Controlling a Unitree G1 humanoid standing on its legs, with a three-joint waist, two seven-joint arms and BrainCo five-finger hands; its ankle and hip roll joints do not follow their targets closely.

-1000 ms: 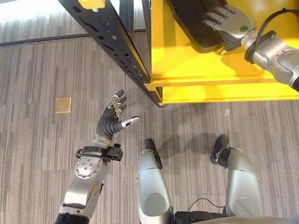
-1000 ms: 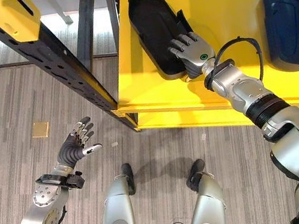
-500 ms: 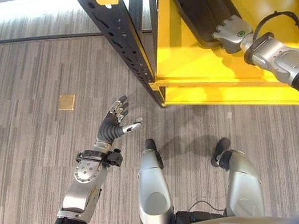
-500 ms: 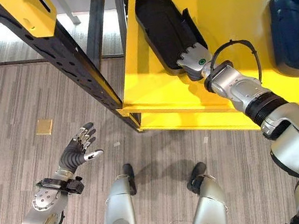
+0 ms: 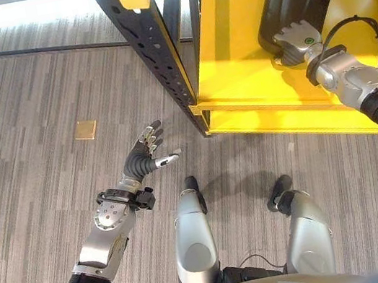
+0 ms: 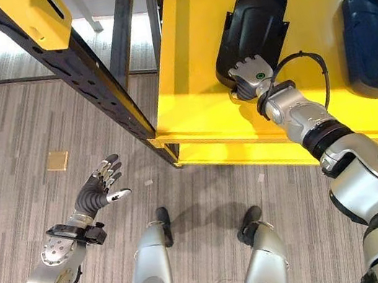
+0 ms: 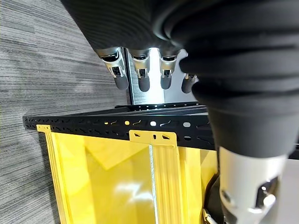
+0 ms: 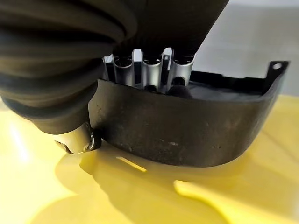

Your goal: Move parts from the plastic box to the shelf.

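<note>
1. My right hand (image 6: pixel 249 76) grips the near edge of a black part (image 6: pixel 253 27): fingers (image 8: pixel 154 70) hooked over its rim into the hollow, thumb under the outside wall.
2. The part lies flat on the yellow shelf (image 6: pixel 200 121), its far end pointing toward the shelf's back.
3. A second dark part (image 6: pixel 373 28) sits on the same shelf to the right, well apart from the first.
4. My left hand (image 5: pixel 145 153) hangs over the floor (image 5: pixel 18 127) on the left, near the shelf's black post (image 5: pixel 145 39); fingers (image 7: pixel 120 77) loosely spread, holding nothing.
5. A small tan square (image 5: pixel 86 129) lies on the floor, left of that hand.
</note>
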